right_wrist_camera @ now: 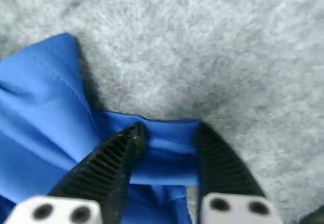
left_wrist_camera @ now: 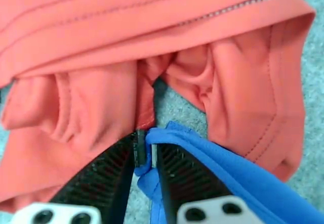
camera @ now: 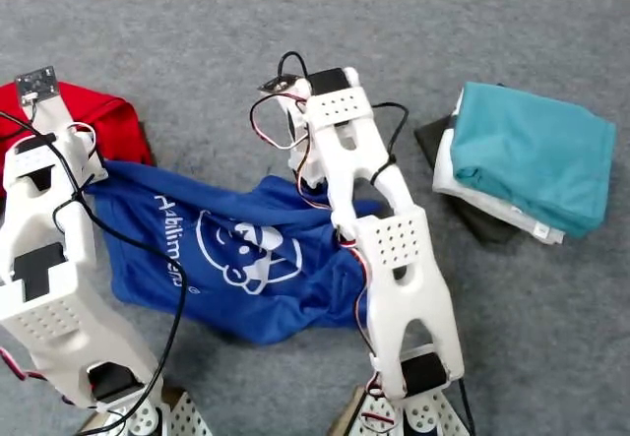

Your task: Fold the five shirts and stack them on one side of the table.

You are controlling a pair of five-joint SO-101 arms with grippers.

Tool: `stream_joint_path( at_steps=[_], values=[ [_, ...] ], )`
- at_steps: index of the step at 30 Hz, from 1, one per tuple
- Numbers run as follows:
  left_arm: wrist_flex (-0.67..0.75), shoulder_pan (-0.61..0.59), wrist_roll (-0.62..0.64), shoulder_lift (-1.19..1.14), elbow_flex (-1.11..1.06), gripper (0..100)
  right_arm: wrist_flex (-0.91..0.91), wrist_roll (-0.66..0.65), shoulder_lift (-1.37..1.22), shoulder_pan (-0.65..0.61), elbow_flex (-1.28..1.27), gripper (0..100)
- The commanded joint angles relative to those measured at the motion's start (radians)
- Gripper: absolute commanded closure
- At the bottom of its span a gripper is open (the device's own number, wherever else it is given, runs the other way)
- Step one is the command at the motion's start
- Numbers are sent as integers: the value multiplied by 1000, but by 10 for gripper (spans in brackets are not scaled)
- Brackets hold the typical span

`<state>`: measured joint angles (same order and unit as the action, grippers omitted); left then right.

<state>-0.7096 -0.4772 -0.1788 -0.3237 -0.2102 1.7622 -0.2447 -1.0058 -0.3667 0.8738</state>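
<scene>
Jaws first, high view: left jaws sat at the blue shirt's (camera: 236,259) left corner and right jaws at its upper edge, mid-frame. Red shirt (camera: 103,121) lay upper left. Teal shirt (camera: 532,155) topped a folded stack at right on the desk (camera: 197,52).

Left wrist view: jaws nearly closed, pinching the blue hem, red shirt just beyond.

Right wrist view: jaws apart, a blue fold spanning the gap.
</scene>
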Motion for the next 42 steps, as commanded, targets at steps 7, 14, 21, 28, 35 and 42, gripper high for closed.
stream_joint_path(
  at_steps=[7,14,21,28,35,42],
  values=[
    [9,-17,6,5,40,982,12,9,1,-18,24,857],
    [9,-17,6,5,40,982,12,2,1,-5,22,897],
    [9,-17,6,5,40,982,11,2,1,28,22,934],
    [9,-17,6,5,38,982,12,8,5,39,33,993],
    [2,-11,6,8,38,982,18,3,61,65,157,995],
    [-158,18,11,162,124,982,17,0,200,65,447,994]
  ],
)
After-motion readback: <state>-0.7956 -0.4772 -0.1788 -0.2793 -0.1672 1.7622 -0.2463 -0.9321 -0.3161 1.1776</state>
